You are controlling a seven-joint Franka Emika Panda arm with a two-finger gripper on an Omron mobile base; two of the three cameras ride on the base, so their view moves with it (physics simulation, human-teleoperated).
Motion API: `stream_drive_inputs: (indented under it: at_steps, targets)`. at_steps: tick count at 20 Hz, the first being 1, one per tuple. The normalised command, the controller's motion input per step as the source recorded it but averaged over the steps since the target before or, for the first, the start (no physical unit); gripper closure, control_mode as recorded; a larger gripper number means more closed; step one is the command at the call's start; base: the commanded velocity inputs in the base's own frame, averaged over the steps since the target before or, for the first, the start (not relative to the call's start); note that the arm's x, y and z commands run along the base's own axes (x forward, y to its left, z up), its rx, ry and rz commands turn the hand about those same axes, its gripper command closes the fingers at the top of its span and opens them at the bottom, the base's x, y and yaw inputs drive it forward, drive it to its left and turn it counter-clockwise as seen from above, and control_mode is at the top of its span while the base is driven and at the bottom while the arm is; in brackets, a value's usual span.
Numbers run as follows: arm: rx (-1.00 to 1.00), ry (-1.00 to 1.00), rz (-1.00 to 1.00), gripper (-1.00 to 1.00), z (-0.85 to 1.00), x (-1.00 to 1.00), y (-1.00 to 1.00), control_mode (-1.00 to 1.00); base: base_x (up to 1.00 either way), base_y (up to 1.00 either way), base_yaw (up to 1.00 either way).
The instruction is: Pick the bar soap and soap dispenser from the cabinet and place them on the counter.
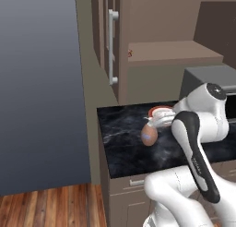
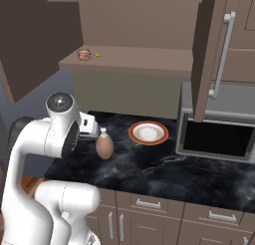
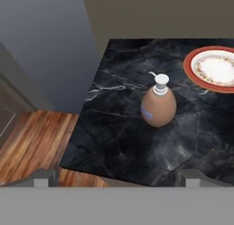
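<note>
Standing upright mid-frame on the surface [image 3: 119,141], the dispenser [image 3: 158,105] looks rigid, slick, top-heavy — best pinched across its belly — tool [image 3: 117,177] open, empty.

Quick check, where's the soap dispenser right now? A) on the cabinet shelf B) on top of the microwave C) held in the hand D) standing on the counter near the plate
D: the soap dispenser stands upright on the black counter, apart from the red-rimmed plate, with nothing gripping it.
</note>
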Motion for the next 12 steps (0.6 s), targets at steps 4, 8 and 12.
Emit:
stream_drive_inputs:
  at_steps: [4, 8, 12]
  targets:
    - [-0.02, 0.00, 0.07, -1.00, 0.36, -0.05, -0.12, -1.00, 0.00, 0.00, 0.00]
    - [-0.05, -0.01, 0.05, -1.00, 0.43, -0.06, -0.02, -1.00, 0.00, 0.00, 0.00]
    - [-0.06, -0.04, 0.07, -1.00, 0.40, -0.24, 0.00, -1.00, 0.00, 0.00, 0.00]
